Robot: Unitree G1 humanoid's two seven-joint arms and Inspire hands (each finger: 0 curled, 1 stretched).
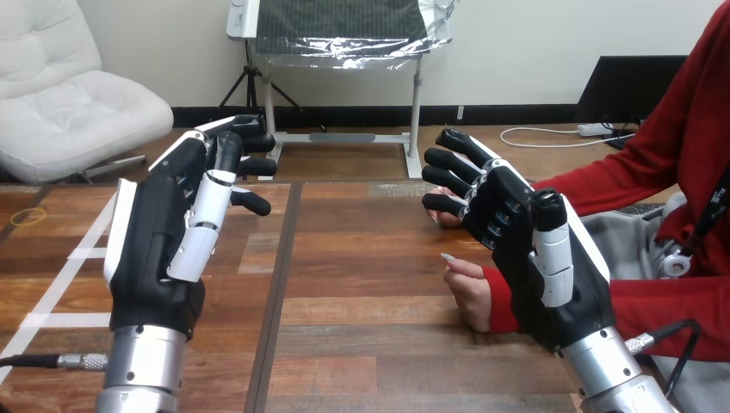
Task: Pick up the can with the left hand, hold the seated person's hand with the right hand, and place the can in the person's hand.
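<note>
The left robot hand (159, 232) is raised above the table's left half. It is a black body with a glossy white shell along its back and jointed black-and-white fingers (245, 163) that bend over to the right. The thumb stands up alongside them. It is open and holds nothing. Its silver forearm rises from the bottom edge.

The right robot hand (508, 219) is built the same way and is raised over the right half, with fingers spread, almost straight and holding nothing. Just beside its palm, toward the middle of the table, the person's nearer hand (469, 288) rests on its edge on the wood. Its fingers are loosely curled, and its red cuff (501, 311) is partly hidden behind the robot hand. I cannot tell whether the two touch. Past the lowest robot finger, a fingertip of the person's farther hand (433, 217) peeks out, and the rest is covered.

The table (361, 292) is made of brown planks of mixed tone with visible grain, split by a dark seam running away from the robot. Strips of white tape (64, 284) cross its left part, and a thin yellow loop (27, 217) lies flat near the left edge.
</note>
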